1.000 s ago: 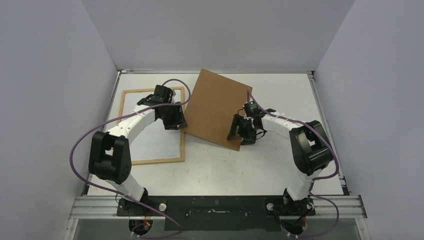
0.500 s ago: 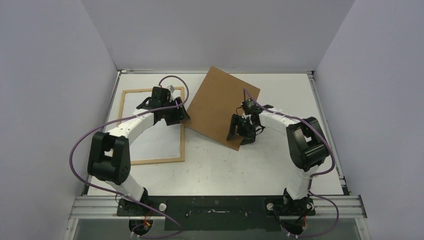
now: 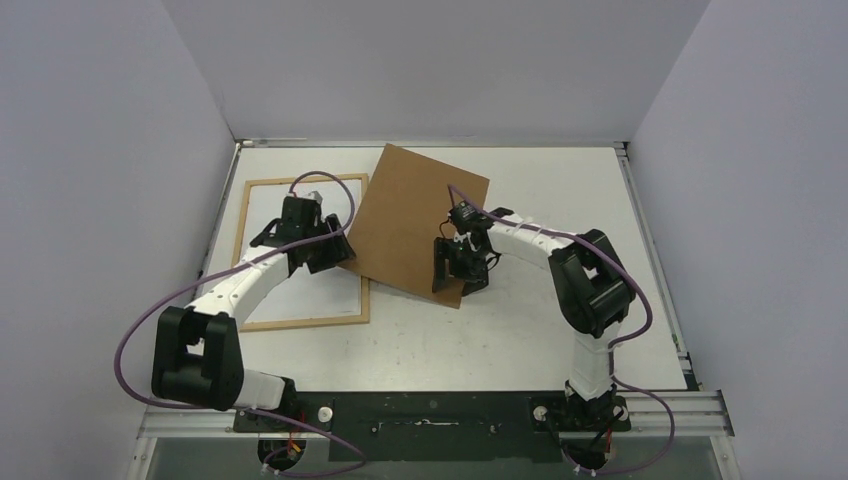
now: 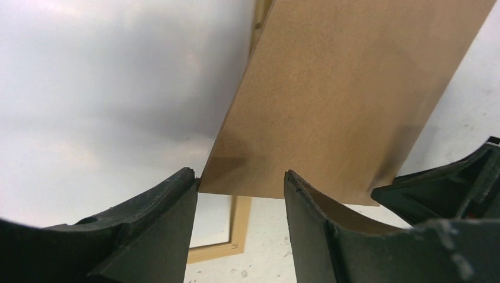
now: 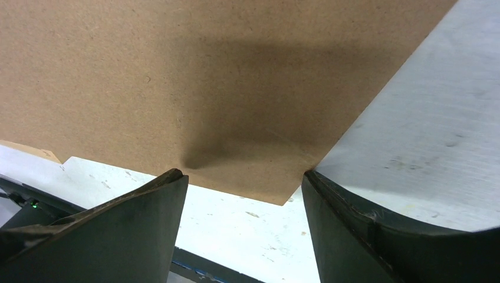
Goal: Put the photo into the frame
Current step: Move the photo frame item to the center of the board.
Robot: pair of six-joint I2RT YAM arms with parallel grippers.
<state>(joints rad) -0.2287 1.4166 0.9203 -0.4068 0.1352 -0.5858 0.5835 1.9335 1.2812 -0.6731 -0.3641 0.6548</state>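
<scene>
- The frame (image 3: 310, 323) is laid flat at the left of the worktop (image 3: 500, 330), and its opening is filled by a white panel (image 3: 320, 295). No printed cat picture can be made out anywhere, so it cannot be told whether that panel is the photo lying face down.
- The left gripper (image 4: 240, 177) is seen open, with its fingers apart at the left corner of the brown backing board (image 3: 410, 215). The board's edge is set across the gap and touches one fingertip, and the board is not pinched by its faces.
- The board is carried askew between the two arms. Its left corner reaches in past the frame's right rail and the rest is over bare worktop.
- The right gripper (image 5: 243, 172) is likewise open, with the board's near corner lodged between its fingers.
- The step in hand is judged to be the bringing of the board over the frame's opening. The board would best be turned until its edges run parallel with the rails before it is lowered.
- The left edge should be seated inside the rails first and the right side let down afterwards, so that nothing beneath is dragged.
- Since the board appears only cradled, both arms should be moved together and slowly. A slip off either corner is judged the likeliest fault.
</scene>
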